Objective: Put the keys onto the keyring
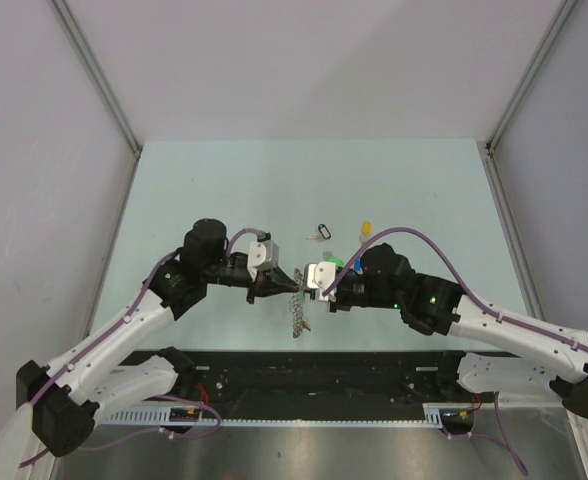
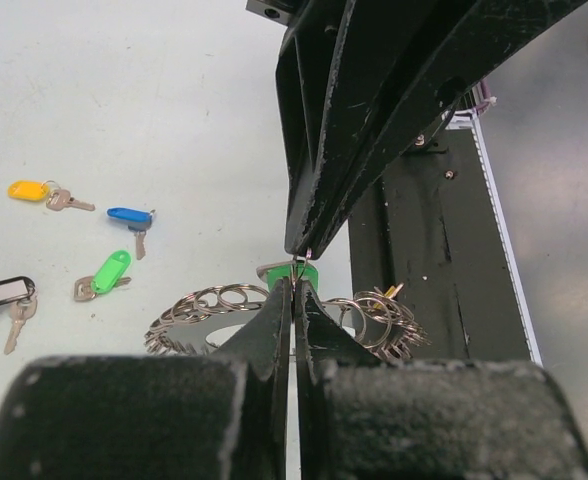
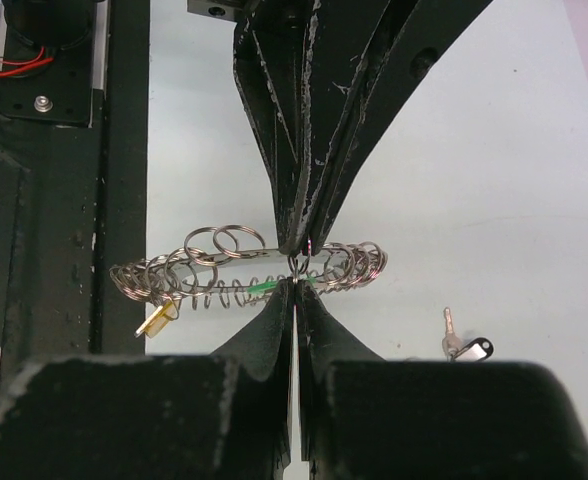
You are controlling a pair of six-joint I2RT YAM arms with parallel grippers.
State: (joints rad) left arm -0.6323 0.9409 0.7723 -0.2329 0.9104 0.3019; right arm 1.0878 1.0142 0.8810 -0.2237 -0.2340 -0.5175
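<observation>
Two shut tips meet: left gripper (image 2: 294,288) against right gripper (image 3: 294,285), at the keyring (image 3: 359,262).
Its long axis runs crosswise to both tips, equally near each; loose keys (image 2: 106,275) lie on the worktop (image 2: 174,100) beyond.

**Two tools meeting at the keyring, loose keys beyond**

The left tool (image 1: 282,284) comes in from the left and the right tool (image 1: 311,289) from the right, tip to tip over the near middle of the surface (image 1: 214,190). The keyring (image 1: 296,305) stands on edge between them, running far to near, with its rim at the meeting tips. A tip key (image 2: 301,273) sits at those tips. A hanging key (image 3: 157,320) dangles from the ring's near end. Four keys lie on the surface beyond. The far-left key (image 1: 321,232) and far-right key (image 1: 365,228) are farthest back. The near-left key (image 1: 331,263) and near-right key (image 1: 358,267) lie just behind the right tool.
</observation>
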